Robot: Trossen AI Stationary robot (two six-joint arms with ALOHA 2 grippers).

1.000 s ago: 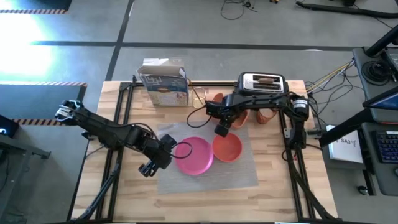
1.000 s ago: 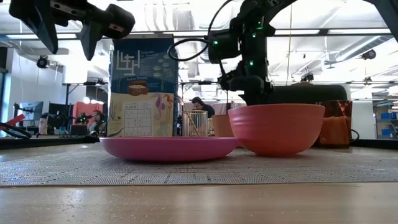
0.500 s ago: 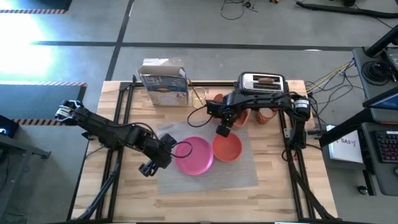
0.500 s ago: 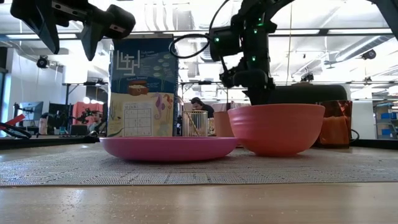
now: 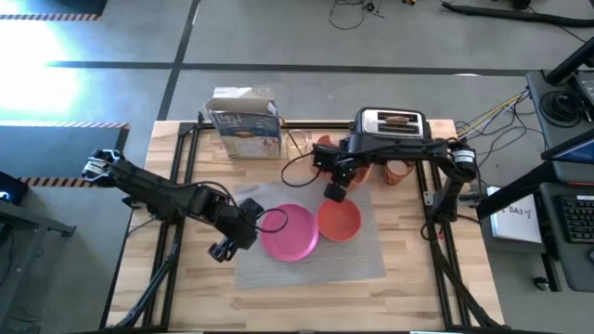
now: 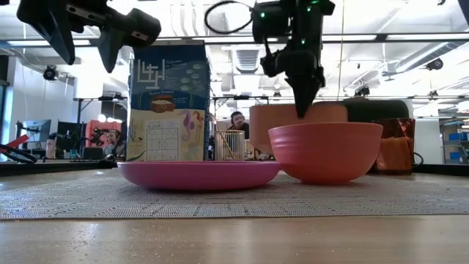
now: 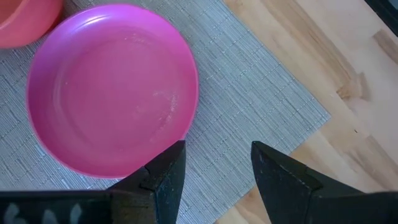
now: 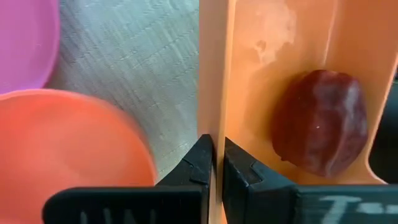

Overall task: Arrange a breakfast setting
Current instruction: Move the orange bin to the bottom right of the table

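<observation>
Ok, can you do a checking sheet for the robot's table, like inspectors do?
Surface: wooden table, with a grey placemat lying flat.
Job's things: pink plate and orange bowl side by side on the placemat; red apple inside the orange tray.
Clutter: cereal box and toaster at the far edge.
Pincers: right pincer shut on the tray's wall; left pincer open and empty, above the placemat beside the plate.
Cables: black loop by the left arm; floor cables beside the table.
Surroundings: a person far behind the table.
</observation>
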